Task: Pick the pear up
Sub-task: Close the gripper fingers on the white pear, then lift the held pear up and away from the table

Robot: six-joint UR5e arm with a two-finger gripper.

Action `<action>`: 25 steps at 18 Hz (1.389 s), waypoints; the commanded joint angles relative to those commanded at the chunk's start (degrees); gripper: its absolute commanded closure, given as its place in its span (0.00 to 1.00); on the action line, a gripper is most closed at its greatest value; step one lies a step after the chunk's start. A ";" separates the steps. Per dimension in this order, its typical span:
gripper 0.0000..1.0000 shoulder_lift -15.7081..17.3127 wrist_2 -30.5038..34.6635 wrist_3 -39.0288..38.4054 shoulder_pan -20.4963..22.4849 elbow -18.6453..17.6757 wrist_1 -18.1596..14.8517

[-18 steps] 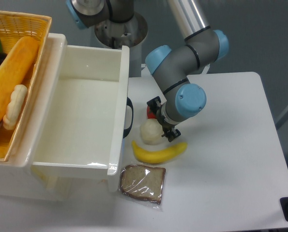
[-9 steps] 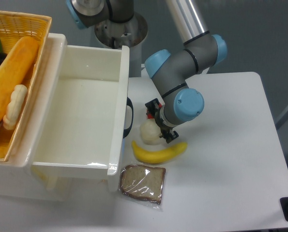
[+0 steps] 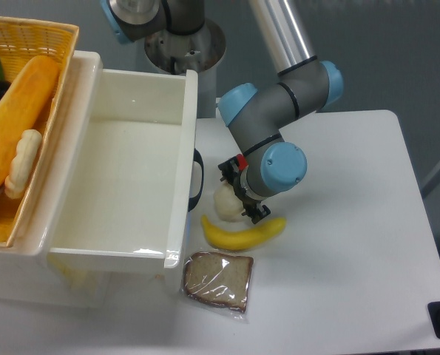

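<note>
The pale cream-white, roundish plastic pear (image 3: 225, 202) sits on the white table (image 3: 345, 222), just above the yellow plastic banana (image 3: 242, 234) and right of the big white plastic bin (image 3: 131, 170). The black two-finger gripper (image 3: 243, 198) is right on it, but honestly can't tell if the fingers are closed on it or apart. My guess: light, hard, smooth shell, so slippery. Squeeze across the widest part.
</note>
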 joint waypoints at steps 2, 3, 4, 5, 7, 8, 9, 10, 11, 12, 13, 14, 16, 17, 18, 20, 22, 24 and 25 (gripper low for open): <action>0.11 0.09 0.09 -0.09 -0.09 0.17 0.00; 0.22 0.17 0.09 -0.26 -0.09 0.18 0.00; 0.33 0.18 0.17 -1.13 -0.09 0.26 0.00; 0.38 0.18 0.18 -2.10 -0.09 0.44 0.00; 0.47 0.09 0.26 -2.55 -0.09 0.70 0.00; 0.56 0.09 0.44 -2.55 -0.17 0.88 -0.09; 0.62 0.17 0.44 -2.55 -0.09 0.88 -0.09; 0.63 0.18 0.44 -2.55 -0.09 0.97 -0.09; 0.64 0.26 0.44 -2.55 -0.09 0.97 -0.09; 0.64 0.35 0.44 -2.55 -0.09 0.97 -0.09; 0.64 0.35 0.44 -2.55 -0.09 1.23 -0.17; 0.64 0.35 0.53 -2.55 -0.09 1.67 -0.18; 0.64 0.70 0.53 -2.46 0.00 2.72 -0.53; 0.64 0.88 0.53 -2.29 0.09 3.25 -0.61; 0.64 1.40 0.53 -2.20 0.17 3.95 -0.70; 0.64 2.89 0.44 -1.85 0.70 4.92 -0.70; 0.64 4.04 0.35 -1.58 1.58 5.88 -0.79; 0.64 4.65 0.26 -0.27 2.63 6.59 -0.79; 0.64 5.44 0.18 0.69 3.25 6.94 -0.97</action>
